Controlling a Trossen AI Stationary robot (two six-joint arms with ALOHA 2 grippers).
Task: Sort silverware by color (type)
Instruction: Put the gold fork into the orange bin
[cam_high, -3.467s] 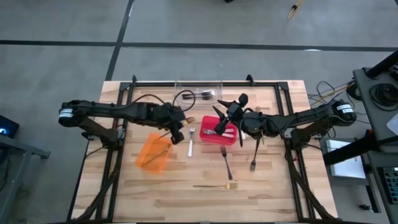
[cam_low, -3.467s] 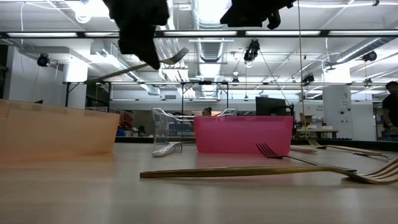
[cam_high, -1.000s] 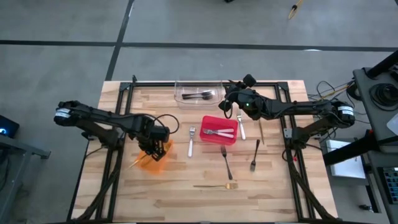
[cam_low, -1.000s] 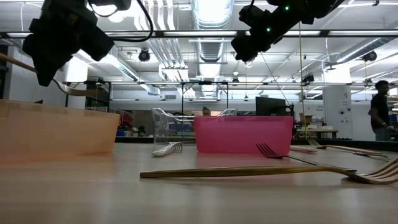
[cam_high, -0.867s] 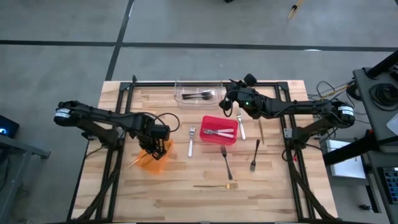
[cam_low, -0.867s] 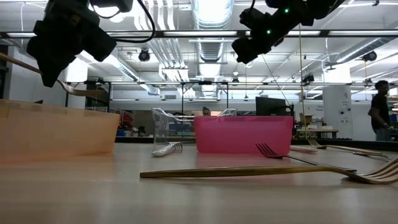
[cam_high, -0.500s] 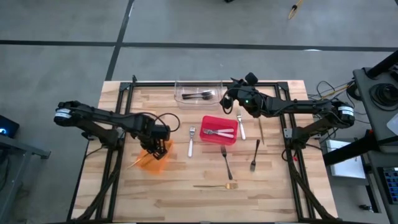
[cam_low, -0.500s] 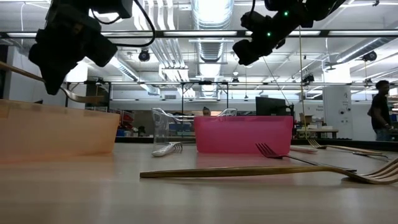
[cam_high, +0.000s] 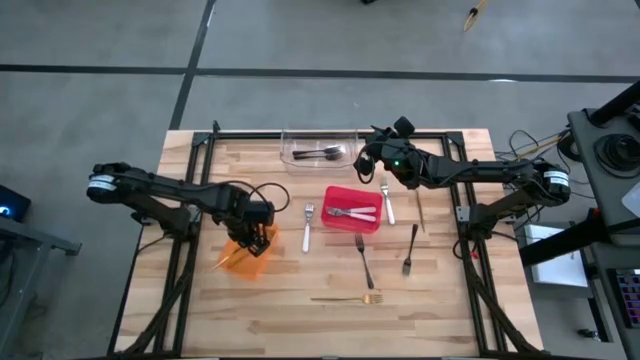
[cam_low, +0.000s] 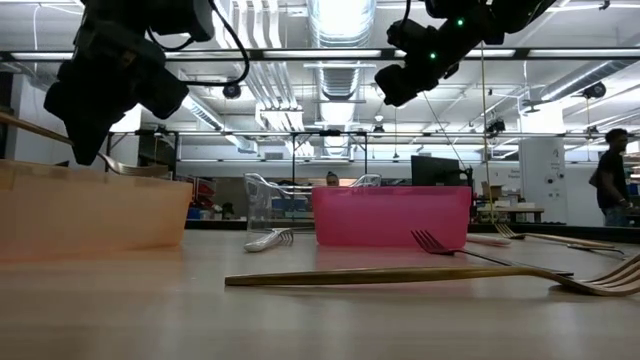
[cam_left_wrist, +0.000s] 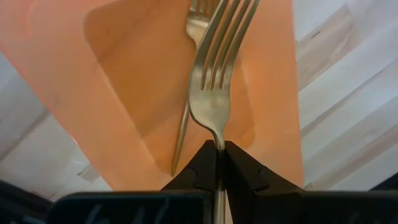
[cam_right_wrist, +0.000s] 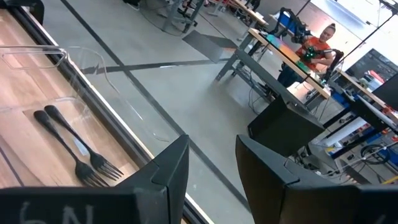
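Gold fork (cam_left_wrist: 219, 74), centre frame, clamped by its handle in the left gripper (cam_left_wrist: 219, 155) above the orange bin (cam_left_wrist: 118, 124). Step: depositing; next, release. Right gripper (cam_right_wrist: 211, 163), fingers apart and empty, hovers near the clear bin (cam_high: 318, 152), upper centre.

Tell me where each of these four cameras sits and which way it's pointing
High: overhead, straight down; both arms.
Low: table height, level across; red bin, arms overhead.
Left wrist: above the orange bin; left tool pinching a gold fork.
Right wrist: toward room; open right tool.
Shared: clear bin's black forks, high and right wrist.
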